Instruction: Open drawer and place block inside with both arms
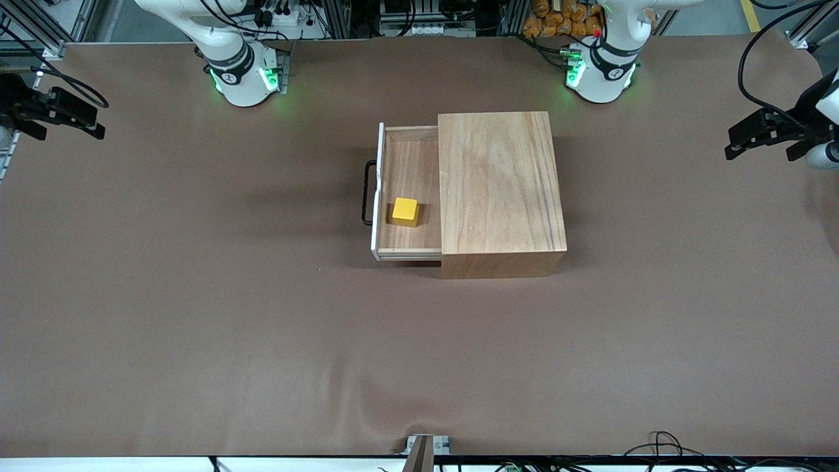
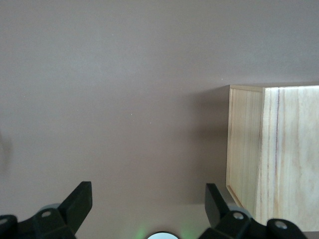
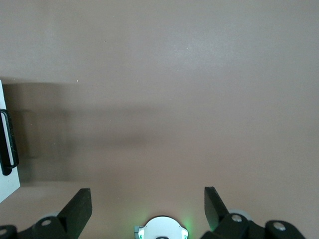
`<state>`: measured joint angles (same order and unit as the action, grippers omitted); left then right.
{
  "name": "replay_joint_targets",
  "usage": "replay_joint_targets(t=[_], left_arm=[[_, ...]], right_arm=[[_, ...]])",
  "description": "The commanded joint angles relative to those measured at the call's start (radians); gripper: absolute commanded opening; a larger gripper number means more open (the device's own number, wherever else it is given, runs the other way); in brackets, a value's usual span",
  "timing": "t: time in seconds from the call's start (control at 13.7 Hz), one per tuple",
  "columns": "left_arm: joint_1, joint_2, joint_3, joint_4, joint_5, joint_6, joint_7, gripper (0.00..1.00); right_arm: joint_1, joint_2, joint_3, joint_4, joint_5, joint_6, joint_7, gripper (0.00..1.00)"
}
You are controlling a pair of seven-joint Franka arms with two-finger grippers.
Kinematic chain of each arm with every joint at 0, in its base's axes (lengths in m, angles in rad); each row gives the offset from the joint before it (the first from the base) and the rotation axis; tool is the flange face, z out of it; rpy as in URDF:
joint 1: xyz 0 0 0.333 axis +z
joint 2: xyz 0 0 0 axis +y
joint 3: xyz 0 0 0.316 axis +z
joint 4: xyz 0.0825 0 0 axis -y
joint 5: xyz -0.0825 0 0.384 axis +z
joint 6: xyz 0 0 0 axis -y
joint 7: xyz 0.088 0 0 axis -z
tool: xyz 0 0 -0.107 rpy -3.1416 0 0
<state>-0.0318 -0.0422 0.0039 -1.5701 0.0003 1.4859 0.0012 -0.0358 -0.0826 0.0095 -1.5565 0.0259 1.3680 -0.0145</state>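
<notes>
A small bright yellow cube block (image 1: pixel 405 211) sat inside the pulled-out light wooden drawer (image 1: pixel 409 190) mid-surface. Seemingly nothing remained except keeping both arms clear. The left claw (image 2: pixel 148 199) and right claw (image 3: pixel 148 199) hung wide open and empty over opposite end edges of the brown surface (image 1: pixel 196 295).

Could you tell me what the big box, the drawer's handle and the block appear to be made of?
The box looks like unfinished light wood, with visible grain. The drawer handle seems to be bent black wire, probably metal. The block is matte yellow, painted wood or plastic; unclear which.
</notes>
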Motion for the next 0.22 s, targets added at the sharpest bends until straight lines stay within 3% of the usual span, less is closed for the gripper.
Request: replay_joint_targets(t=[0.0,0.15], left_arm=[[0.006,0.013,0.001,0.03,-0.019,-0.024,0.02,1.0],[0.006,0.013,0.001,0.03,-0.017,-0.024,0.02,1.0]], right_arm=[[0.007,-0.014,-0.005,-0.013,-0.007,-0.001,-0.012,1.0],[0.004,-0.014,0.0,-0.011,-0.007,0.003,-0.012,1.0]])
